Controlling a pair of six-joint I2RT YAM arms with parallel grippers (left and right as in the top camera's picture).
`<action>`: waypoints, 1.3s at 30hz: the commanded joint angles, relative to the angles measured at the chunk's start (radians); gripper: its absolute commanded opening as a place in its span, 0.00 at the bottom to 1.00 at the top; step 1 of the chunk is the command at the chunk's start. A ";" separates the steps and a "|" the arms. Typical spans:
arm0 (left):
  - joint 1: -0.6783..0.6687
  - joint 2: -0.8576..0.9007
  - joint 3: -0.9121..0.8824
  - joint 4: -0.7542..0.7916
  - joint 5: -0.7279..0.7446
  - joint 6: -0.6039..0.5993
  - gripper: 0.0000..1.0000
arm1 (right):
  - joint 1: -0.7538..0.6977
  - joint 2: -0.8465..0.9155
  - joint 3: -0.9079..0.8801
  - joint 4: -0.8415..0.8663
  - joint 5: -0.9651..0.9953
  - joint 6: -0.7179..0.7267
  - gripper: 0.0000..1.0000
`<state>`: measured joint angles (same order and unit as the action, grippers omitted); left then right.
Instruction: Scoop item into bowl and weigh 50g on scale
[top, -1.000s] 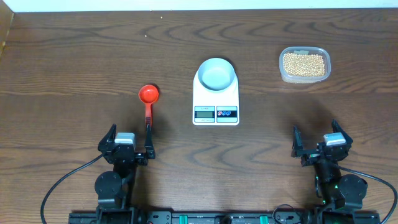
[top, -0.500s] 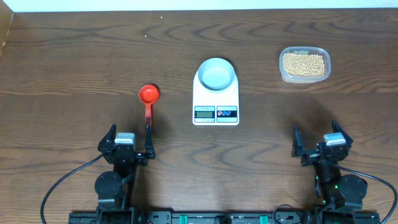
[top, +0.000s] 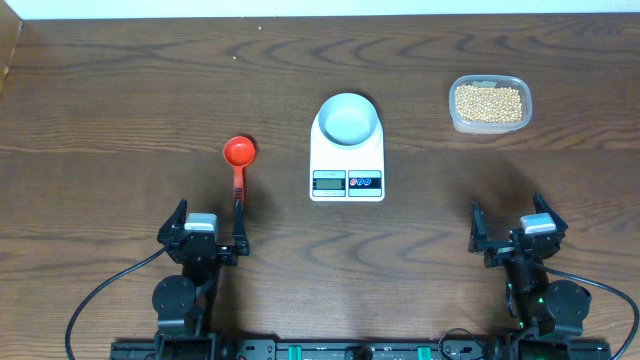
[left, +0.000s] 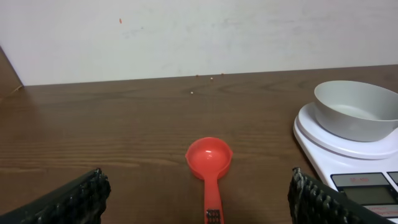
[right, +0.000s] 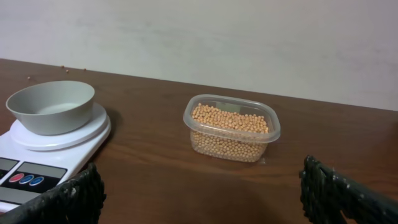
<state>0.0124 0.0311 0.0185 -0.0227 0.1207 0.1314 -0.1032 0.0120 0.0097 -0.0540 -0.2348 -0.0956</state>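
Task not begun: bowl (top: 348, 118) sits empty on scale (top: 330, 160); beans (top: 488, 102) fill tub (top: 452, 108); scoop (top: 238, 152) untouched; left gripper (top: 209, 212) and right gripper (top: 507, 212) spread, empty.

**Soft, even light; wrist views dimmer**

From overhead the bench (top: 120, 90) is evenly lit. Only faint, soft shadows hug the scale (top: 347, 160) and the tub (top: 490, 104) to its right. Focus is sharp, with no glare. Both wrist views are duller and warmer, and the wall (left: 249, 37) behind the scale is grey and slightly grainy. Left of the scale a pale sheen lies on the bench. The dark tool fingers (left: 68, 202) in the lower corners are blurred.
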 joint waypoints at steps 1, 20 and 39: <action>0.005 0.005 -0.014 -0.039 -0.001 0.006 0.94 | -0.001 -0.005 -0.005 0.000 -0.003 -0.007 0.99; 0.005 0.005 -0.014 -0.039 -0.001 0.006 0.94 | -0.001 -0.005 -0.005 0.000 -0.004 -0.007 0.99; 0.005 0.129 0.128 -0.037 0.052 -0.043 0.94 | -0.001 -0.005 -0.005 0.000 -0.003 -0.007 0.99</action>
<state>0.0124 0.0799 0.0502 -0.0612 0.1287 0.1066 -0.1032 0.0120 0.0097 -0.0540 -0.2348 -0.0956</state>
